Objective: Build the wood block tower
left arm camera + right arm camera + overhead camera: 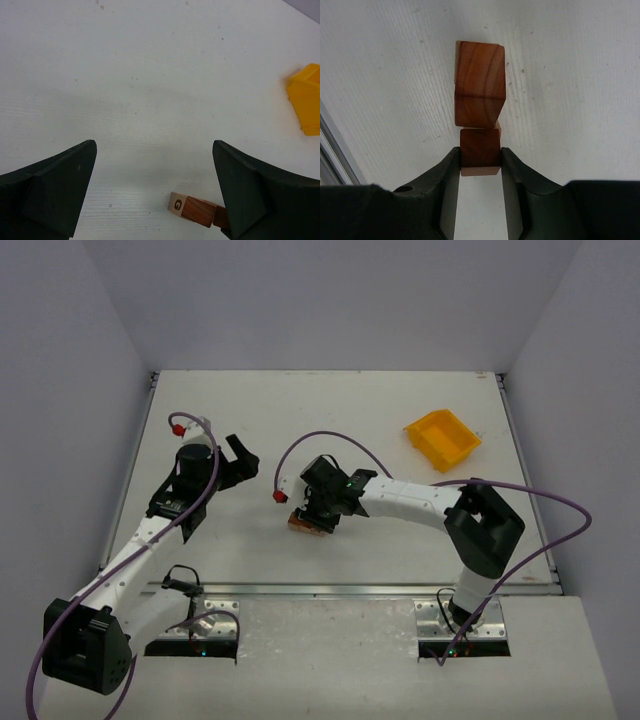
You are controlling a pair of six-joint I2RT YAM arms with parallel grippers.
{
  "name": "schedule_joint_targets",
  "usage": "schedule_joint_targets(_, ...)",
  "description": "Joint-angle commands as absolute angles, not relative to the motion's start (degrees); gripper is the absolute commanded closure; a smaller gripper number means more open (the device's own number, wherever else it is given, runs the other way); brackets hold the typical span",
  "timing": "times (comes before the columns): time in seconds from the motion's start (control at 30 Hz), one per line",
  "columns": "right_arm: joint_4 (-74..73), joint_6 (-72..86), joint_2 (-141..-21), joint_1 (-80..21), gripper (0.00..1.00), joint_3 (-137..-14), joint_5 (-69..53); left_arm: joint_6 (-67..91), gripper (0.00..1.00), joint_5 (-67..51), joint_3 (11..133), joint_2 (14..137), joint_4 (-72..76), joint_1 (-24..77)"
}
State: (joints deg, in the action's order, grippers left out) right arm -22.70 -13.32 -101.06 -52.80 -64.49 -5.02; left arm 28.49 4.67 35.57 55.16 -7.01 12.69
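The table (330, 400) is flat and white with a faint grain and a few small dark specks. A metal rail (350, 589) runs along its near edge. Pale grey walls (330, 300) close it in on 3 sides.

The only container is a yellow bin (442, 438). It sits at the far right of the table, turned at an angle to the edges and well apart from both arms. What shows of its inside is yellow plastic.

The wood block tower (303, 523) lies near the middle of the table, toward the near edge, beneath the right end effector (318, 508). In the left wrist view it is a short row on the table, with a pale block marked G (176, 204) touching a reddish-brown one; a darker block is partly hidden.

The right end effector's 2 fingers press on both sides of a small reddish-brown block (480, 145), which sits against a larger reddish-brown block (480, 85). The left end effector (154, 145) hangs over bare table with its fingers wide apart
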Motion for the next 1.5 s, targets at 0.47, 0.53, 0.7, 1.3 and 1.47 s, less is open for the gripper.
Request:
schedule_joint_targets(0.47,-20.6,-14.0,-101.2,-53.3,0.59,-65.5,-4.3,27.8,0.00,3.8,35.4,54.2,-4.7,12.7)
schedule_joint_targets(0.53,-20.6,-14.0,-101.2,-53.3,0.58,-65.5,-4.2,27.8,0.00,3.8,35.4,54.2,-4.7,12.7)
schedule_joint_targets(0.7,-20.9,-13.9,-101.4,-53.3,0.54,-65.6,-3.9,27.8,0.00,3.7,35.4,54.2,-4.7,12.7)
schedule_joint_targets(1.3,-21.0,-13.4,-101.1,-53.3,0.46,-66.0,-2.6,27.7,0.00,3.4,35.5,54.1,-4.7,12.7)
schedule_joint_targets(1.47,-20.8,-13.4,-101.0,-53.3,0.42,-66.5,-1.9,27.7,0.00,3.5,35.4,54.2,-4.7,12.7)
